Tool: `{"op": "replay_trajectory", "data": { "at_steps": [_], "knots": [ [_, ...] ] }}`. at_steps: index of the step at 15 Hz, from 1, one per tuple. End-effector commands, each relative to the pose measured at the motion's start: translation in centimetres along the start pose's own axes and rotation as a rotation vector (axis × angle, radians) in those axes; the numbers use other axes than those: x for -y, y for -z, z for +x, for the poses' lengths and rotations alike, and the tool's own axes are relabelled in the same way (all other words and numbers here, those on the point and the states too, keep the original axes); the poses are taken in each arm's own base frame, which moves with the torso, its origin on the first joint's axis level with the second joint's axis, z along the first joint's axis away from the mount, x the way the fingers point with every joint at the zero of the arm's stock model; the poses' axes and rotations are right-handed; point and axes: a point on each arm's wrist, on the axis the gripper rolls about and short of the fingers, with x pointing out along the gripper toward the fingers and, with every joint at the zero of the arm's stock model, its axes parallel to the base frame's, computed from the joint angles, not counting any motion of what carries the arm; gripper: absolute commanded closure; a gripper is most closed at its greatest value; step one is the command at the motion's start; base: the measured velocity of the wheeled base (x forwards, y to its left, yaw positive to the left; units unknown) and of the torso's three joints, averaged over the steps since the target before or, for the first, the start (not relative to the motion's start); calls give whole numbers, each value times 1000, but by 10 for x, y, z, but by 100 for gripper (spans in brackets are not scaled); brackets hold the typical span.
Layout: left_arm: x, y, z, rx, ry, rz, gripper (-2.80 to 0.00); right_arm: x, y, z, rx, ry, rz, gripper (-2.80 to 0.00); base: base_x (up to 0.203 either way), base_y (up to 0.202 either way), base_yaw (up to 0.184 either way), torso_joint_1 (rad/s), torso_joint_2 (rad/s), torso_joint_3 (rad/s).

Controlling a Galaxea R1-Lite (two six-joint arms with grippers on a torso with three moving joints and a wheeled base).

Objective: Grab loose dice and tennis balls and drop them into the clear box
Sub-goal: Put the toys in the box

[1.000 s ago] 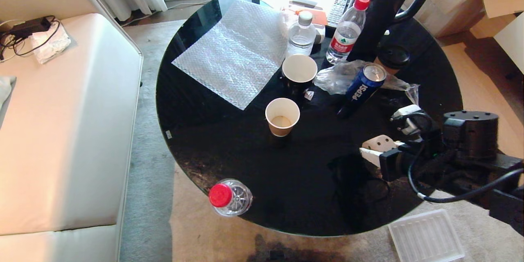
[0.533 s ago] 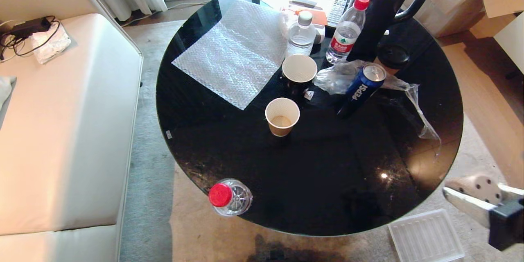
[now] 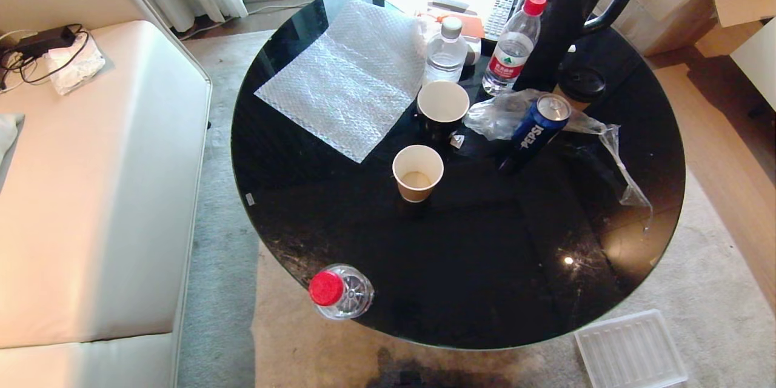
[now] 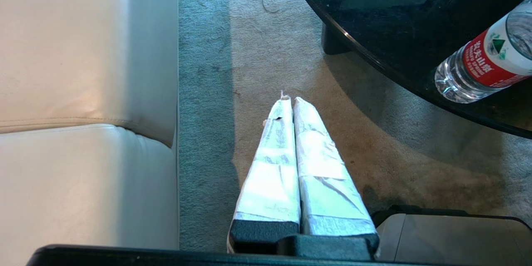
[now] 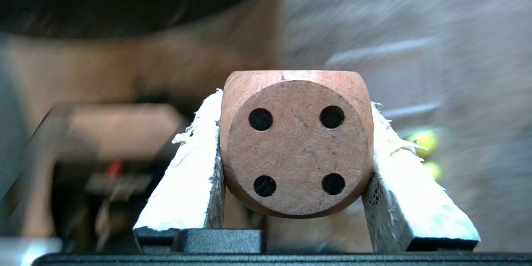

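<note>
Right gripper [image 5: 296, 141] is clamped on the beige die [image 5: 296, 143], one white padded finger [image 5: 195, 170] on each side, and the four-pip face points straight back at the wrist camera. Everything behind it is smeared, so I can't tell what it's hanging over; there are a couple of small yellow-green blobs off past one finger, but they're too blurry to call. That arm isn't in the head view at all.

Left gripper [image 4: 289, 102] has its two taped fingers pressed flat together with nothing between them. It hangs high over the carpet [image 4: 266, 50], between the white sofa [image 4: 83, 70] and the edge of the round black table [image 3: 485, 254].

Tabletop is just clutter: a sheet of bubble wrap [image 3: 348, 76] toward the far left edge, two paper cups [image 3: 418, 172] near the middle, a Pepsi can [image 3: 538, 127] standing upright by a crumpled plastic bag [image 3: 503, 112], two capped water bottles standing at the far side beside a black kettle [image 3: 567, 6], and a third bottle with a red cap [image 3: 339, 291] right at the near left edge.

The clear box sits on the carpet just off the near right edge.
</note>
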Motion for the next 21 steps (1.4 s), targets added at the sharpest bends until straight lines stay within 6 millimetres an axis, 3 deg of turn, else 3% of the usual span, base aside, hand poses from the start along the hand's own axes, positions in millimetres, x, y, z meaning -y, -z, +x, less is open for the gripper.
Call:
{"op": "replay_trajectory", "data": {
  "at_steps": [1,6,9,21],
  "knots": [
    [0,0,0,0,-1,-1,0,-1,10,-7,38,-2,10,0,0,0,0,0,0,0],
    [0,0,0,-1,-1,-1,0,-2,35,-20,190,20,-13,0,0,0,0,0,0,0],
    [0,0,0,0,-1,-1,0,0,35,-8,285,63,-16,0,0,0,0,0,0,0],
    [0,0,0,0,-1,-1,0,-1,35,-7,288,43,-79,0,0,0,0,0,0,0]
  ]
}}
